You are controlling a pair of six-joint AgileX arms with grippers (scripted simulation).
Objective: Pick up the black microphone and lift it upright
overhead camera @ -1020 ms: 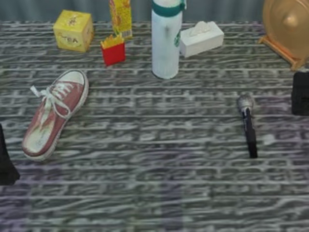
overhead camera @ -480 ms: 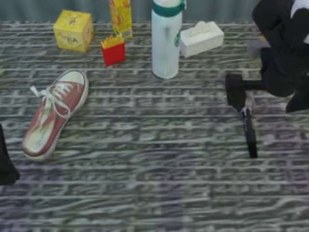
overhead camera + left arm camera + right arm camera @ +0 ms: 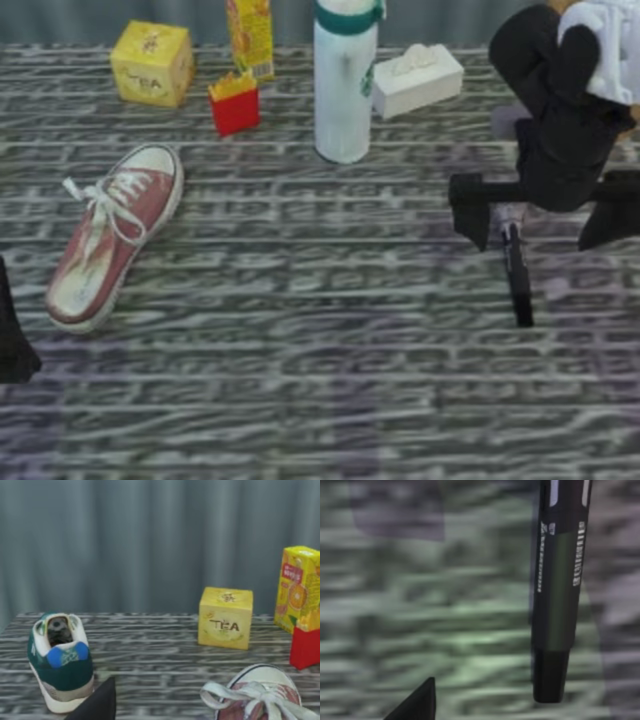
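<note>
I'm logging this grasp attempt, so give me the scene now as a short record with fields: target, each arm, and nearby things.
target: black microphone, lying flat on the table at its right side, head hidden under the arm
right gripper: over the microphone's head end, fingers spread to either side, open, nothing held
left gripper: parked at the table's left edge
near left arm: red sneaker
back row: yellow tea box, white bottle, tissue box
lifted: not yet

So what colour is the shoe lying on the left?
Red with white laces, the sneaker; clearest in the top view.
</note>
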